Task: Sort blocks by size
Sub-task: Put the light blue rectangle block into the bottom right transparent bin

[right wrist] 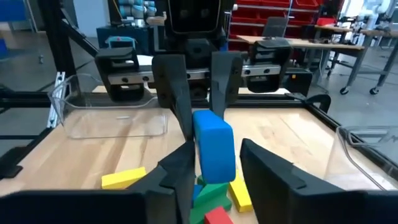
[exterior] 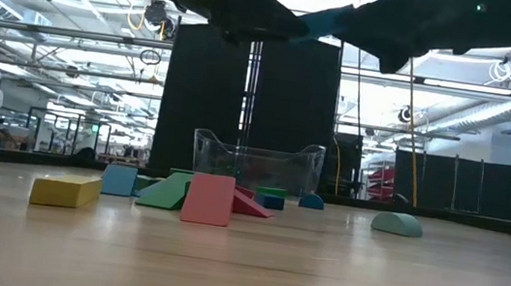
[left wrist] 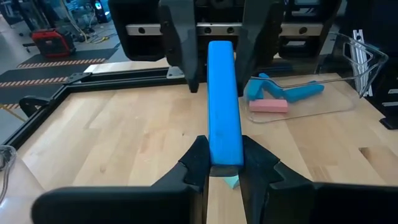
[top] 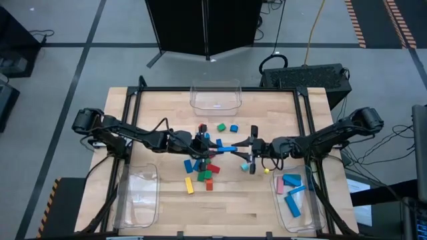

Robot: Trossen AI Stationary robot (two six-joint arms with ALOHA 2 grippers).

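Note:
A long blue bar (top: 225, 148) hangs in the air over the middle of the table. It shows between my own fingers in the left wrist view (left wrist: 224, 112) and in the right wrist view (right wrist: 214, 149). My left gripper (top: 208, 148) is shut on the bar's left end. My right gripper (top: 245, 148) is open, with its fingers (right wrist: 273, 174) on either side of the bar's right end. Other blocks lie on the table below: a cluster of blue, green and red ones (top: 202, 168), a yellow bar (top: 189, 185), a green block (top: 221, 127) and a blue one (top: 234, 127). My left gripper pinches the blue bar's left end (left wrist: 224, 163) between its two fingers. The fingers come level from the table's left and lie along the bar. The bar is lifted clear of the table, about level, and sticks out toward my right gripper.
A clear bin (top: 215, 95) stands at the far edge. Another clear bin (top: 137, 197) stands near left. A third (top: 297, 197), near right, holds blue and pink blocks. A cyan piece (top: 245, 167) and a small yellow one (top: 267, 171) lie under my right arm.

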